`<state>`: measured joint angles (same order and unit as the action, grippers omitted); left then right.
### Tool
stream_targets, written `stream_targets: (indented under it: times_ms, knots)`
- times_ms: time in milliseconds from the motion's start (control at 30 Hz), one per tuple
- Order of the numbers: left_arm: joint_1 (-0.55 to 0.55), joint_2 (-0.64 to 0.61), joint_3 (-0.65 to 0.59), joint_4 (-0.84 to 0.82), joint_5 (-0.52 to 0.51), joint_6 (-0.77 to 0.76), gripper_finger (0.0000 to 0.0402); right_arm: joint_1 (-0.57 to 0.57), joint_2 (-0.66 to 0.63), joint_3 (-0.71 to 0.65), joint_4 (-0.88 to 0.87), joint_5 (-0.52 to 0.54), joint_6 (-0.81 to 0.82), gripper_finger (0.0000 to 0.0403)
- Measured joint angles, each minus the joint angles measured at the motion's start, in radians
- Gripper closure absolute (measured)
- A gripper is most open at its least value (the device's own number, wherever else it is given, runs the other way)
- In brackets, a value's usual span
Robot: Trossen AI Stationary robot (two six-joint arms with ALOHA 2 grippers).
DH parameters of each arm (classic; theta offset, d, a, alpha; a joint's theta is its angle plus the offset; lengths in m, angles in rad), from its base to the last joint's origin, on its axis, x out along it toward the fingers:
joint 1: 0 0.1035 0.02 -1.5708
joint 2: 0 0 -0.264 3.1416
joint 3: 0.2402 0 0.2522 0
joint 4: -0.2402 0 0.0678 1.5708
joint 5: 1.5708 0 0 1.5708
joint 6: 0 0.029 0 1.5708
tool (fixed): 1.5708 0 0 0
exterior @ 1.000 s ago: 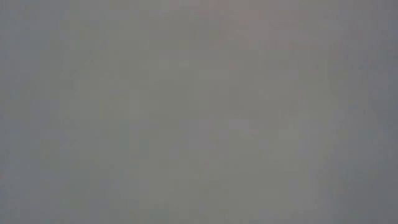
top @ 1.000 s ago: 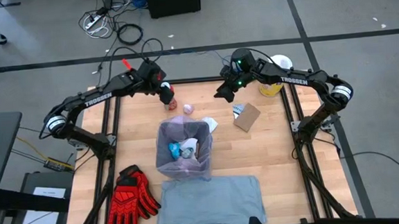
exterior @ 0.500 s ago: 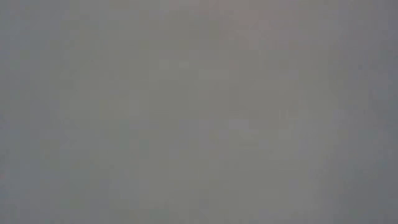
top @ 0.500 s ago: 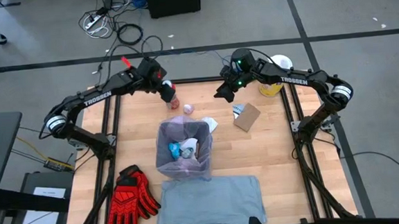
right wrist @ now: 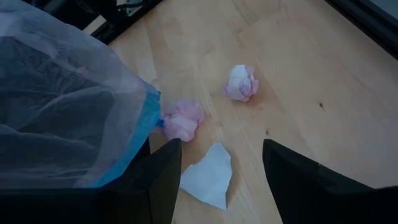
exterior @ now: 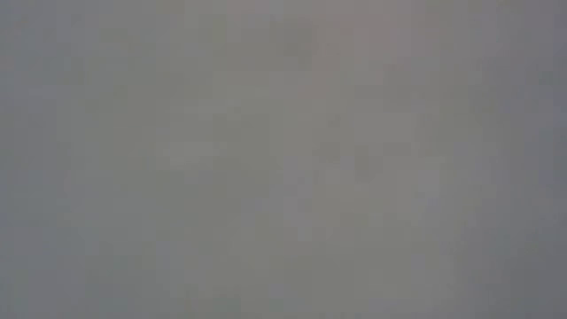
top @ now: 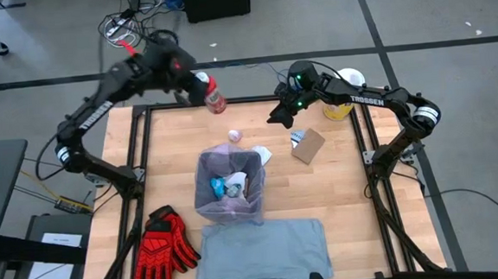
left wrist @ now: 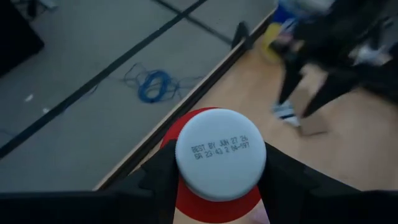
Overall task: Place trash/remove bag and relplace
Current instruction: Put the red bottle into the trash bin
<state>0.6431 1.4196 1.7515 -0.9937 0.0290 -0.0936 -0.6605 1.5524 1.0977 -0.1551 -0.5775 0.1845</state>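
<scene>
My left gripper is shut on a little red bottle and holds it high over the table's far edge, left of centre. In the left wrist view the bottle's pale round end faces the camera. My right gripper hangs open over the far right of the table, above pink crumpled scraps and a white paper piece. The bin with the pink bag stands mid-table with litter inside. The low view shows only flat grey. My left gripper pinches the bottle's red body between its two fingers, just behind the pale round end. The bottle lies along the fingers with that end pointing back toward the wrist. It is lifted clear of the table.
A folded grey-blue liner lies at the near edge and red gloves at the near left. A brown cardboard piece and a yellow tub sit at the far right. A pink scrap lies behind the bin.
My left gripper has risen sharply and drawn back toward the table's far edge, taking the red bottle with it. The bottle stood on the table beyond the bin and now hangs clear above it. My right gripper has kept still.
</scene>
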Motion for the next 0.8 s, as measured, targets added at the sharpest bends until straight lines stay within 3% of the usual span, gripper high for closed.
stream_targets:
  times_ms: [167, 300, 467, 800]
  knots:
    - [-0.047, -0.001, 0.201, -0.114, 0.023, -0.077, 0.0216, 0.007, 0.0, 0.0, -0.014, -0.015, -0.003, 0.0191]
    - [-0.116, -0.002, 0.291, -0.158, 0.025, -0.14, 0.0218, 0.025, 0.0, 0.0, -0.025, -0.02, -0.021, 0.0191]
    - [-0.241, -0.001, 0.316, -0.164, 0.028, -0.224, 0.0218, 0.055, 0.0, 0.0, -0.038, -0.02, -0.043, 0.0191]
    - [-0.472, 0.0, 0.316, -0.195, 0.079, -0.24, 0.0218, 0.118, 0.0, 0.0, -0.053, 0.008, -0.029, 0.0191]
